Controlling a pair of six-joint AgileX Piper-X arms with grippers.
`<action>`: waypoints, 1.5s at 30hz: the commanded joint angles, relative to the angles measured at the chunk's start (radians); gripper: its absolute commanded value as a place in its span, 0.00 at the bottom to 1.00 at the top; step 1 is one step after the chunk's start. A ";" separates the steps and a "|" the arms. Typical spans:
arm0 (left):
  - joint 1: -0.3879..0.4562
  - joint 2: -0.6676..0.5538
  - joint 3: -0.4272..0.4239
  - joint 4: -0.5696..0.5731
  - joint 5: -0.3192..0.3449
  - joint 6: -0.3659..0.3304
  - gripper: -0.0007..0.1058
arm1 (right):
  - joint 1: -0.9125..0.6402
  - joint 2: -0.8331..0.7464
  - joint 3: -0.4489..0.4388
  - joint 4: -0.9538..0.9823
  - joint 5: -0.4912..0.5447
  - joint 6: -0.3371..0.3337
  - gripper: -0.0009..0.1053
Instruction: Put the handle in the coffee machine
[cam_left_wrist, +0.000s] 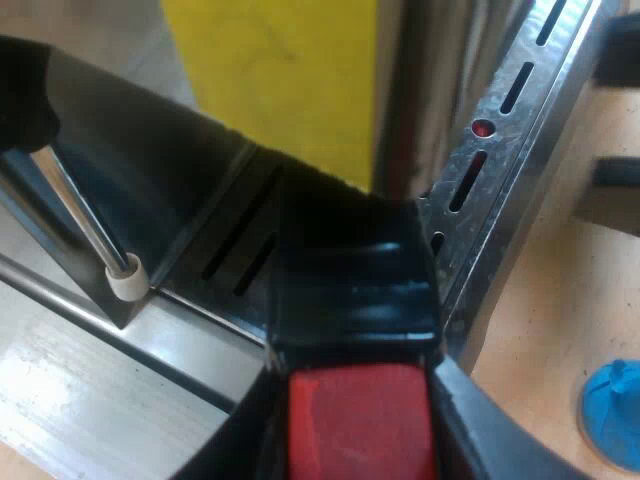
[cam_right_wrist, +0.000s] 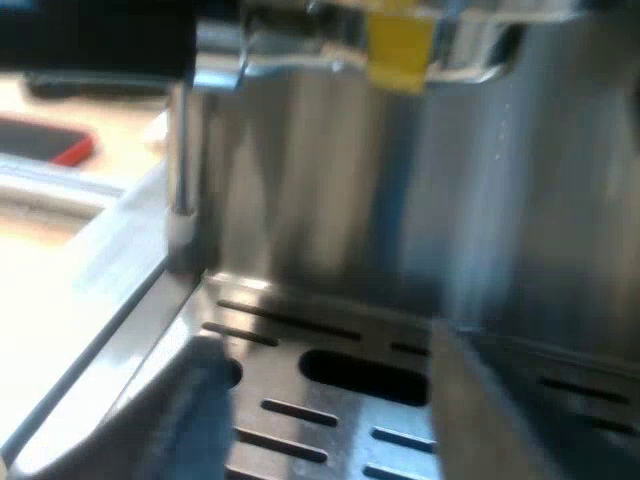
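We have the espresso machine right before us, its steel front rising behind the slotted drip tray. Our left gripper hangs just over that tray, its jaws clenched on the holder's dark handle, pressing either side of the red end. From there the handle reaches in toward the machine's front, passing beneath a yellow label and close to the steam wand with its white tip. The metal head of the holder is hidden in the dark shape ahead, so we cannot tell whether it is already seated in the machine or only lined up with it. Our right gripper hovers low over the tray with its jaws released and nothing between them. A blue tamper sits on the wooden surface just beside the tray, apart from everything else. We judge the task well advanced: the handle is picked up and brought to the machine's front. What looks left is to seat and lock it, then let go.
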 joint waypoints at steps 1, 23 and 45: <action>-0.002 -0.018 -0.035 -0.049 0.107 -0.011 0.01 | -0.044 0.008 -0.007 -0.002 -0.107 -0.003 0.41; -0.002 -0.018 -0.035 -0.027 0.107 -0.011 0.01 | -0.150 0.206 -0.114 -0.211 -0.111 -0.011 0.52; -0.002 -0.018 -0.035 -0.027 0.114 -0.011 0.01 | -0.177 0.256 -0.272 -0.259 -0.001 -0.076 0.36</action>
